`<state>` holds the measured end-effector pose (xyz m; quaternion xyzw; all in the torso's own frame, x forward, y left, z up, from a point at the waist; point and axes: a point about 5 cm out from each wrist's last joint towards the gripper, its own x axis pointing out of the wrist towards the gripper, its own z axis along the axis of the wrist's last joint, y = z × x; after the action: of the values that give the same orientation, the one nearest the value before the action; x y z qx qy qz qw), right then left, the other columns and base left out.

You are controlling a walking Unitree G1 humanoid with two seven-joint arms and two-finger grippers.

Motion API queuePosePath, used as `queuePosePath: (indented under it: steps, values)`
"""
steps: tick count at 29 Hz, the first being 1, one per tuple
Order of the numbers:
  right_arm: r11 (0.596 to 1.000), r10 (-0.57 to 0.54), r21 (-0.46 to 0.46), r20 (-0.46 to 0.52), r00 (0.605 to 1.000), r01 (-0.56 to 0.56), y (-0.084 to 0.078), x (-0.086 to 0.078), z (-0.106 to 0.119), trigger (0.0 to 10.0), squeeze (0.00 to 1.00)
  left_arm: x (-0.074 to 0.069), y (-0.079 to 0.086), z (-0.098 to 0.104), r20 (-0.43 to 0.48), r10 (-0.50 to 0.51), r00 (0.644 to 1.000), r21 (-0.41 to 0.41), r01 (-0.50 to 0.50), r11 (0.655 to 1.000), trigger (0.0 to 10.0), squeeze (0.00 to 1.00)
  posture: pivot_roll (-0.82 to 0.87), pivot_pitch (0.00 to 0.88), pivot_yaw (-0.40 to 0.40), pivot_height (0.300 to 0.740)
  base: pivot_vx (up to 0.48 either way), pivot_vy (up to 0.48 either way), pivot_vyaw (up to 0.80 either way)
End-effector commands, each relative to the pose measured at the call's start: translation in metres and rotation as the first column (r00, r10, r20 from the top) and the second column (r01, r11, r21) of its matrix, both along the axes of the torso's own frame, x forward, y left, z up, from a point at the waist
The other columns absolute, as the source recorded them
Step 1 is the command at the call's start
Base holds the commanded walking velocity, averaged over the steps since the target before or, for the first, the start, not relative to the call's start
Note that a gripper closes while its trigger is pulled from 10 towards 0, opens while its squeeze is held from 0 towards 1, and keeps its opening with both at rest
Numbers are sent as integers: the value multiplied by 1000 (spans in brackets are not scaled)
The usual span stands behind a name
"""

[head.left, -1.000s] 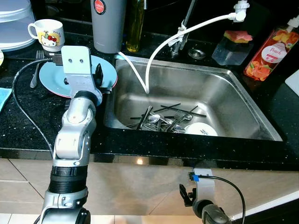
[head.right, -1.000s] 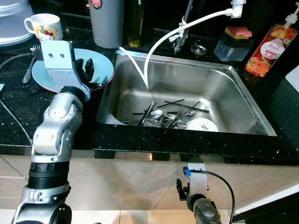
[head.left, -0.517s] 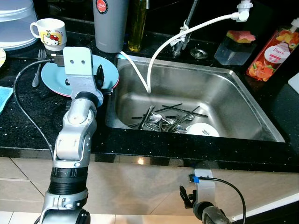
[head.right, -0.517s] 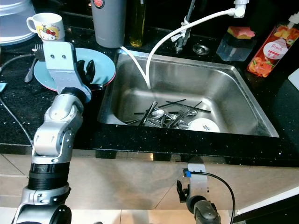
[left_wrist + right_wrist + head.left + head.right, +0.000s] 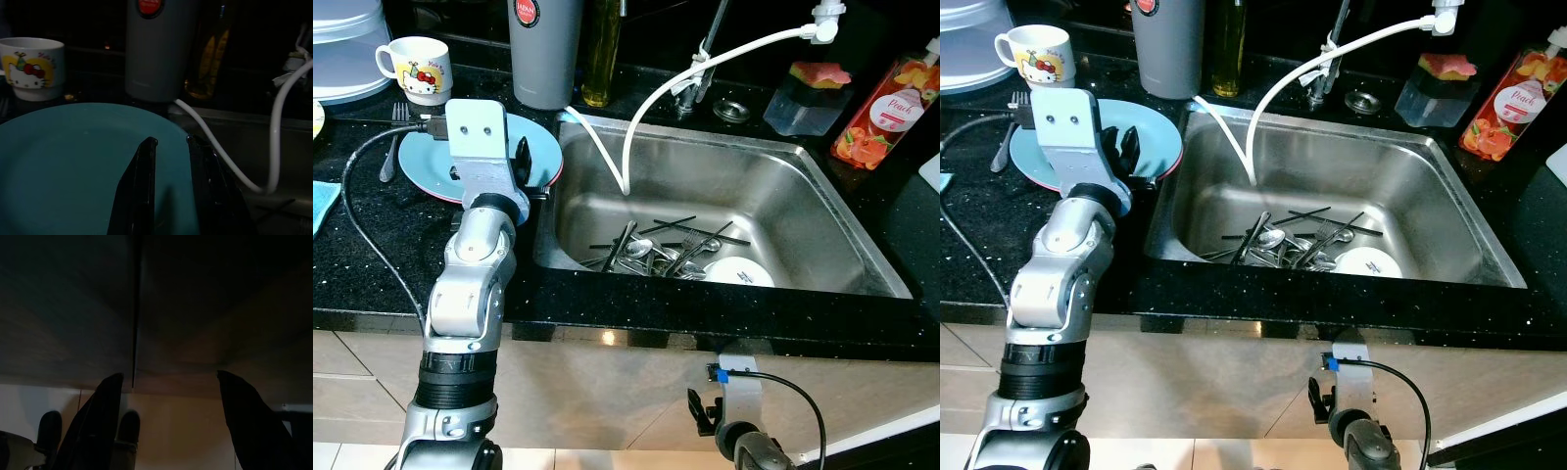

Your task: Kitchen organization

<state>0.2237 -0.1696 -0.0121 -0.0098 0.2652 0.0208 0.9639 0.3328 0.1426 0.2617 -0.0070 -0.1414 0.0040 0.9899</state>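
one round light-blue ceramic plate (image 5: 426, 162) lies flat on the black speckled tabletop (image 5: 372, 264) left of the steel sink (image 5: 803, 230); it looks stiff, glossy and breakable, best taken at its rim. left wrist view: the left claw (image 5: 168, 144) hovers low over the plate, fingers nearly together, holding nothing. right wrist view: the right claw (image 5: 168, 382) hangs idle below the tabletop, fingers apart.

The left arm reached forward, bent at the elbow, its left gripper (image 5: 168, 142) with jaws nearly closed. The right gripper (image 5: 168, 377) hung low, jaws spread wide.
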Motion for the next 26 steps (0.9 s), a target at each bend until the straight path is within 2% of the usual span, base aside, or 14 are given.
queuePosePath:
  steps: [1, 4, 9, 10, 11, 13, 14, 15, 16, 17, 18, 19, 26]
  values:
    - [1000, -16, 0, 8, 1000, 16, -3, 4, 0, 10000, 0, 1, -6, 1, 7, -23, 1000, 11, 23, 1000, 10000, 0, 214, 67, -137, 740, 0, 0, 0]
    - [1000, -11, 3, 19, 1000, 11, -1, 10, 2, 10000, 0, 2, -8, 8, 39, -21, 999, 3, 21, 1000, 10000, 0, 226, 32, -151, 740, 0, 0, 0]
    - [1000, 4, -6, 38, 999, -4, -3, 20, 8, 10000, 0, 4, -5, 11, 54, -8, 999, 2, 8, 1000, 10000, 0, 232, 26, -152, 740, 0, 0, 0]
    - [1000, 2, -12, 45, 999, -2, -6, 24, 10, 10000, 0, 4, -4, 11, 53, -8, 999, 17, 7, 1000, 10000, 0, 240, 24, -150, 740, 0, 0, 0]
    - [1000, -8, -18, 52, 999, 9, -11, 27, 11, 10000, 0, 5, -4, 9, 40, -1, 999, 106, -3, 994, 10000, 0, 250, 17, -148, 740, 0, 0, 0]
    - [1000, -8, -18, 52, 999, 9, -11, 27, 11, 10000, 0, 5, -4, 9, 40, -1, 999, 106, -3, 994, 10000, 0, 250, 17, -148, 740, 0, 0, 0]
    - [999, -24, -22, 55, 998, 25, -14, 29, 12, 10000, 0, 6, -4, 7, 30, -13, 999, 167, 7, 986, 10000, 0, 253, 14, -146, 740, 0, 0, 0]
    - [999, -24, -22, 55, 998, 25, -14, 29, 12, 10000, 0, 6, -4, 7, 30, -13, 999, 167, 7, 986, 10000, 0, 253, 14, -146, 740, 0, 0, 0]
    - [999, -36, -19, 61, 998, 37, -16, 31, 12, 10000, 0, 6, -4, 7, 34, -26, 999, 225, 17, 974, 10000, 0, 260, 7, -138, 740, 0, 0, 0]
    - [999, -36, -19, 61, 998, 37, -16, 31, 12, 10000, 0, 6, -4, 7, 34, -26, 999, 225, 17, 974, 10000, 0, 260, 7, -138, 740, 0, 0, 0]
    - [999, -47, -12, 71, 996, 48, -15, 34, 13, 10000, 0, 5, -7, 10, 58, -51, 997, 295, 32, 955, 10000, 0, 278, 3, -118, 740, 0, 0, 0]
    - [999, -49, -9, 74, 996, 49, -14, 35, 13, 10000, 0, 5, -8, 12, 68, -57, 996, 317, 33, 948, 10000, 0, 278, 3, -118, 740, 0, 0, 0]
    - [998, -70, 11, 84, 994, 70, -8, 40, 13, 10000, 0, 5, -11, 12, 61, -76, 995, 337, 51, 940, 10000, 0, 278, 0, -92, 740, 0, 0, 0]
